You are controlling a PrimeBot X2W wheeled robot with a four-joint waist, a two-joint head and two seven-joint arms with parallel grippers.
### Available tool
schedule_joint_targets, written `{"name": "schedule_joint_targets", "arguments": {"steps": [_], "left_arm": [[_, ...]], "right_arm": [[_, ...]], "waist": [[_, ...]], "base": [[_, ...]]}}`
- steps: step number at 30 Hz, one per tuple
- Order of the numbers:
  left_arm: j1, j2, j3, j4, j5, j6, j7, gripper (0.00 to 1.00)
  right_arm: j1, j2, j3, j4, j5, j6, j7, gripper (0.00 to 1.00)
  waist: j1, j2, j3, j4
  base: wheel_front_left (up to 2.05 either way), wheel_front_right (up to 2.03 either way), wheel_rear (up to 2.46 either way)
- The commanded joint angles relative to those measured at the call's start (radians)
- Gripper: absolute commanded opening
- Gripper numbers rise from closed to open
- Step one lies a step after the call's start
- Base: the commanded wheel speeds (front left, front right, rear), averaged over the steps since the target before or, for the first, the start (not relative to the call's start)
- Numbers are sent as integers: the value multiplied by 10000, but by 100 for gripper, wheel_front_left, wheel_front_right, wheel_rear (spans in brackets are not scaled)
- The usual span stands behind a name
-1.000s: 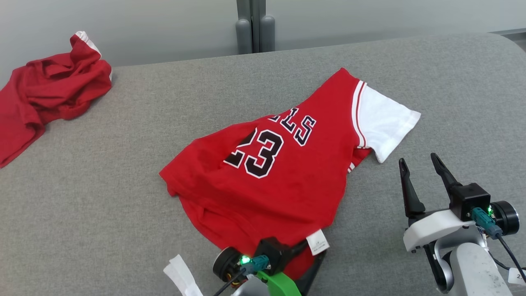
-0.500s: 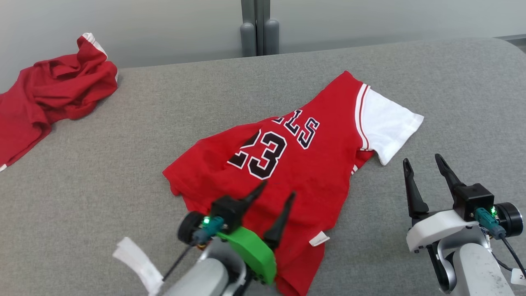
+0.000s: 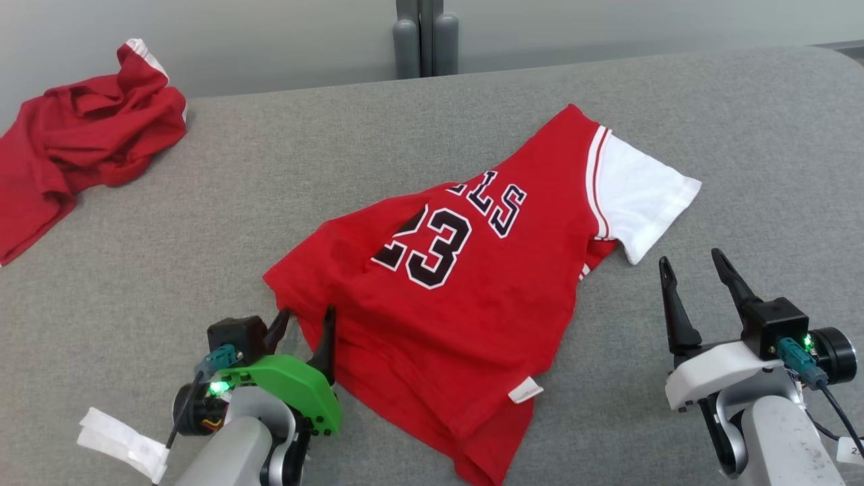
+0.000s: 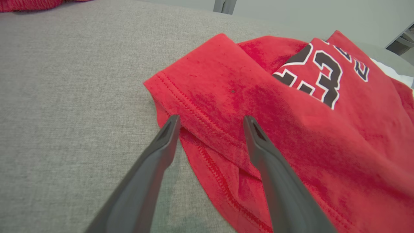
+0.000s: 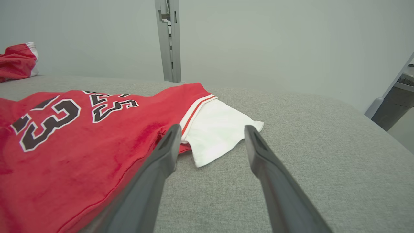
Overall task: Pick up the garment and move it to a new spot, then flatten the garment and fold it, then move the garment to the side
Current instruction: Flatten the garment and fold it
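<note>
The garment (image 3: 466, 283), a red jersey with "23" in black and a white sleeve (image 3: 641, 196), lies spread and partly folded over itself on the grey padded table (image 3: 169, 223). My left gripper (image 3: 307, 317) is open at the jersey's near left corner, its fingers straddling the doubled hem (image 4: 194, 119). In the left wrist view that gripper (image 4: 210, 121) holds nothing. My right gripper (image 3: 692, 260) stands open and empty just right of the jersey, below the white sleeve (image 5: 220, 132). The right wrist view has this gripper (image 5: 212, 127) pointing at the sleeve's edge.
A second red garment (image 3: 74, 142) lies crumpled at the table's far left. A grey post (image 3: 422, 37) stands behind the table's far edge. Bare grey surface stretches right of the jersey (image 3: 776, 148) and between the two garments.
My left gripper let go of the jersey's near hem, opened, and swung left to the jersey's left corner. The hem dropped flat. The right gripper stayed put. The camera shifted slightly.
</note>
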Motion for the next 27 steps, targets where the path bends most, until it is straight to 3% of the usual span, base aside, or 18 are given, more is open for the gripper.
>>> {"name": "schedule_joint_targets", "arguments": {"steps": [1,13,14,16,21,27], "left_arm": [[15,-112,66,228,-170,-61,90,100],[-426,-779,308,1632,-1110,-601,556,100],[-461,-820,284,1713,-1135,-639,598,82],[-548,-892,214,1904,-1195,-734,751,1],[-818,-1022,-118,2506,-938,-705,1035,0],[-1197,-954,-224,2862,-690,-697,628,0]], "right_arm": [[-91,-31,3,12,-92,-19,-21,100],[-112,-31,107,80,-156,-19,-21,100],[-105,-31,120,86,-158,-19,-21,100],[-95,-33,155,100,-155,-19,-21,100],[-89,-33,265,132,-114,-19,-21,100],[-29,-31,234,126,-125,-19,-21,100]], "waist": [[0,0,37,-33],[0,0,129,-311],[0,0,127,-332],[0,0,127,-380],[0,0,108,-513],[0,0,67,-601]], "base": [[0,0,0],[0,0,0],[0,0,0],[0,0,0],[0,0,0],[0,0,0]]}}
